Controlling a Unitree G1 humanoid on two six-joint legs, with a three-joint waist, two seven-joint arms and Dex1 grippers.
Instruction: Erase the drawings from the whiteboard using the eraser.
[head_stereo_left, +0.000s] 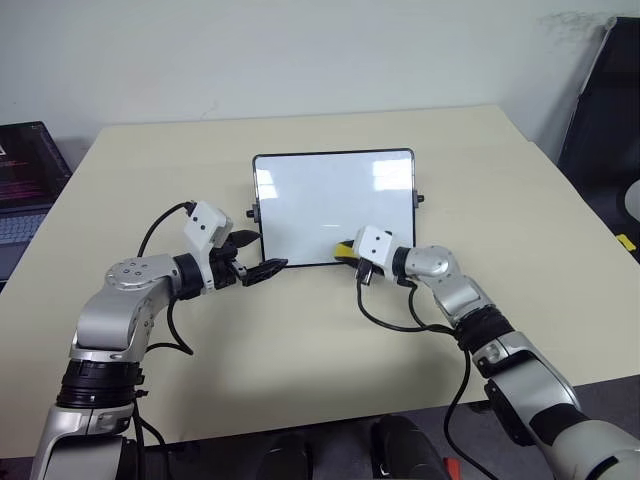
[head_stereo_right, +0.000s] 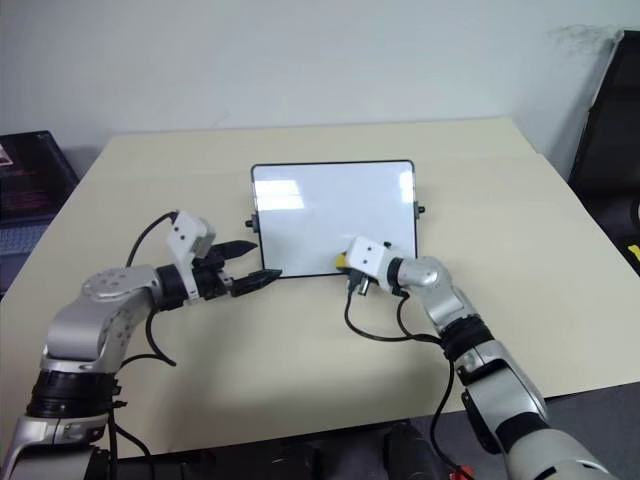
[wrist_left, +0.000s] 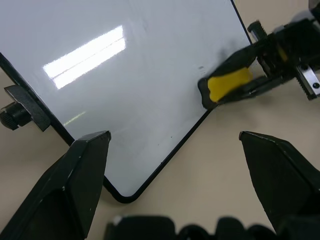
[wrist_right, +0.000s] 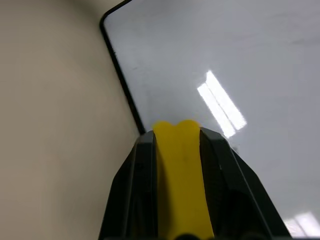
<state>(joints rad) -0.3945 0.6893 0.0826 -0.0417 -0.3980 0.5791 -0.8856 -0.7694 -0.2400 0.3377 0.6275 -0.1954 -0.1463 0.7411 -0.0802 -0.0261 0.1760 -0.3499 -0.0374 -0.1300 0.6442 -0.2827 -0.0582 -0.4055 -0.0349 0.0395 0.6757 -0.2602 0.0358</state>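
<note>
Beige table (head_stereo_left: 300, 330), eraser (wrist_left: 227, 85) mostly hidden in clamped right gripper (head_stereo_left: 350, 252), left gripper (head_stereo_left: 262, 260) apart, whiteboard (head_stereo_left: 330, 200) seemingly clean

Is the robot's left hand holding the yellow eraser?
No, the left gripper is open and empty by the whiteboard, while the right gripper clamps the eraser.

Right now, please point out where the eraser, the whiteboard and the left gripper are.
eraser (wrist_left: 227, 83): left wrist view, yellow body.
whiteboard (head_stereo_left: 330, 205): left eye view, bare white surface.
left gripper (head_stereo_left: 252, 256): left eye view, between fingertips.
</note>
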